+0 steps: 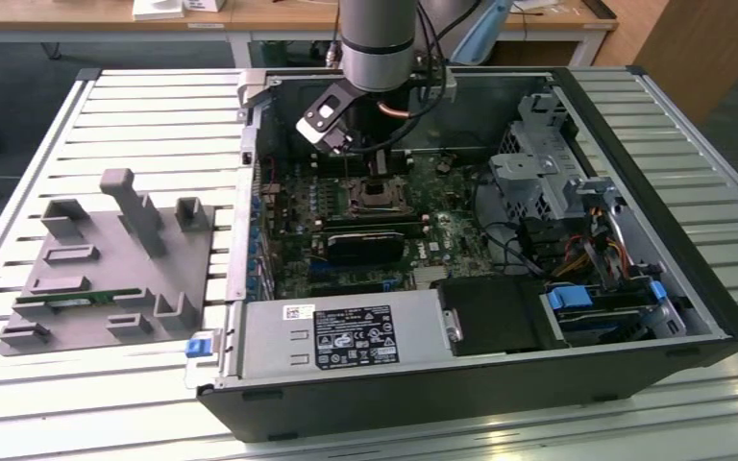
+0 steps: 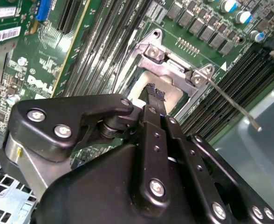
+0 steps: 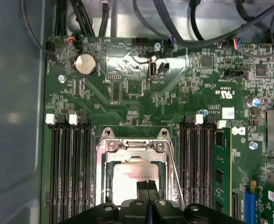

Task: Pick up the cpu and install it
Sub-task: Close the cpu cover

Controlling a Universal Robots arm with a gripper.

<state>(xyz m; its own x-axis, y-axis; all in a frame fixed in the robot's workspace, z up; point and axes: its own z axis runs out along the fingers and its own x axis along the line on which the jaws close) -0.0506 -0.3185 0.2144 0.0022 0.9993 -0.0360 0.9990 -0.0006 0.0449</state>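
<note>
One closed claw (image 3: 147,184) over cpu (image 3: 127,175)

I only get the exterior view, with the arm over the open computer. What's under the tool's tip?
Observer: In the first wrist view the tool points at the cpu, a pale square lying inside the socket frame.
Visitor: Is it gripping the chip?
Observer: No. In both wrist views its fingers are shut together, nothing between them.
Visitor: Is the socket locked?
Observer: The second wrist view shows its thin lever angled away from the frame.
</note>
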